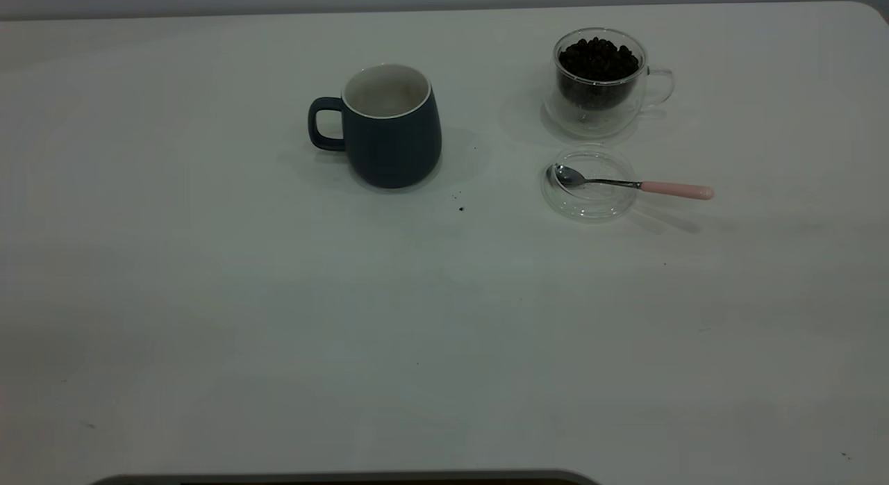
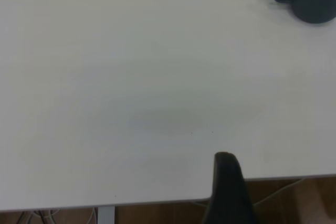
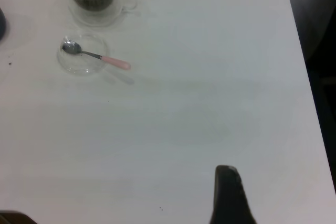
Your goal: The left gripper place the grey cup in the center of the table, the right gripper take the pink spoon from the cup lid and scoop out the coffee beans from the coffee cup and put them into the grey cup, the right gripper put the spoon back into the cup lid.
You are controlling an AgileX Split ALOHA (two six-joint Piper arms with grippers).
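The white bench (image 1: 208,318) is the biggest thing here. Both arms are parked back at its near edge, and neither one shows in the outside view.

The grey mug (image 1: 391,127) stands upright near the middle of the bench, with its handle pointing toward the left arm's side. It looks empty inside. It is far off from the left claw (image 2: 227,187). Only one dark finger of that claw shows, so I cannot tell if it is apart or together.

The glass cup (image 1: 601,82) is full of dark coffee beans (image 1: 597,60). It sits far ahead of the right claw (image 3: 227,195). Just in front of it, nearer to that claw, lies the glass lid (image 1: 589,183).

The pink spoon (image 1: 632,183) rests on the lid, bowl in the dish. Its long handle sticks out over the rim, lying sideways and pointing to the right arm's side.

The right claw is nearer the spoon, so I think it reaches forward next. Only one finger shows there too, so I cannot tell its state.
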